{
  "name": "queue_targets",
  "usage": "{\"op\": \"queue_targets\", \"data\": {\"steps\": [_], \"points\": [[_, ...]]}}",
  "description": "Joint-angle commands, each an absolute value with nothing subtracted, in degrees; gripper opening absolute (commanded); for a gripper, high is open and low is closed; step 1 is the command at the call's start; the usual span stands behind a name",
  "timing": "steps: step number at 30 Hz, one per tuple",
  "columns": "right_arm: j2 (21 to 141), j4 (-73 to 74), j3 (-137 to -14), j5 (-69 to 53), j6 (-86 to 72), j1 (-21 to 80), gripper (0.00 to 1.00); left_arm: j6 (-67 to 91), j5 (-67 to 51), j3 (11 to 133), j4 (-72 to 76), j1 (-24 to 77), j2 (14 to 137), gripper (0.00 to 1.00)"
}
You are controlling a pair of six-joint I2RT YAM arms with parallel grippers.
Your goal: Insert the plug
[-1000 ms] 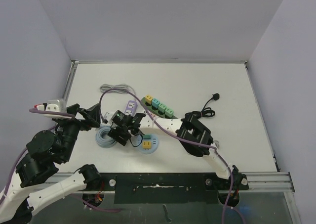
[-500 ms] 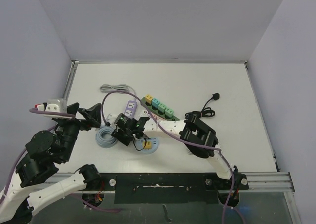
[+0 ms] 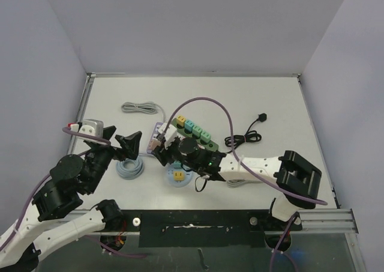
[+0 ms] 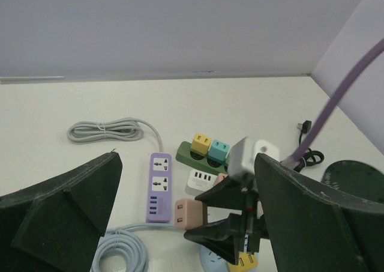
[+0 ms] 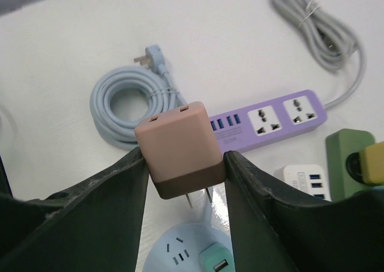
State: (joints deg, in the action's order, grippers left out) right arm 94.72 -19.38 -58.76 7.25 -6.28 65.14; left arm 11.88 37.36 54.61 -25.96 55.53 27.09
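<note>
My right gripper (image 5: 183, 164) is shut on a pink plug cube with a brown base (image 5: 179, 147). Its two metal prongs point down, clear of any socket. It hangs well above the table, between a round light-blue socket hub (image 5: 180, 248) and the purple power strip (image 5: 270, 119). In the top view the right gripper (image 3: 159, 143) sits between the purple strip (image 3: 159, 129) and the hub (image 3: 180, 177). The left wrist view shows the plug (image 4: 189, 214) held in the black fingers. My left gripper (image 3: 119, 139) is open and empty, raised to the left of the strip.
A coiled light-blue cable (image 3: 129, 167) lies left of the hub. A green strip with coloured adapters (image 3: 192, 129) and a white USB charger (image 4: 201, 179) lie right of the purple strip. A grey cable bundle (image 3: 139, 107) is behind, a black cord (image 3: 246, 134) to the right.
My right arm has swung its elbow out to the right and carried the pink plug up and back, from the table left of the hub toward the purple strip. My left gripper has moved right.
</note>
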Motion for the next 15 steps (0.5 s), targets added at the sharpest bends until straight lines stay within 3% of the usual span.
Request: {"op": "queue_targets", "data": {"steps": [1,7,15], "points": [[87.52,-38.71,-49.64,15.33,-6.13,64.57,0.21,15.00,31.59,53.00,-21.39,55.90,28.85,0.94],[79.28,-48.21,-38.46,20.73,-5.25,64.69,0.21,18.48,28.96,49.87,-19.38,55.90,31.80,0.96],[71.75,-52.35,-31.21,20.54,-0.46,65.56,0.20,25.62,21.16,49.55,-20.68,54.50,42.09,0.89]]}}
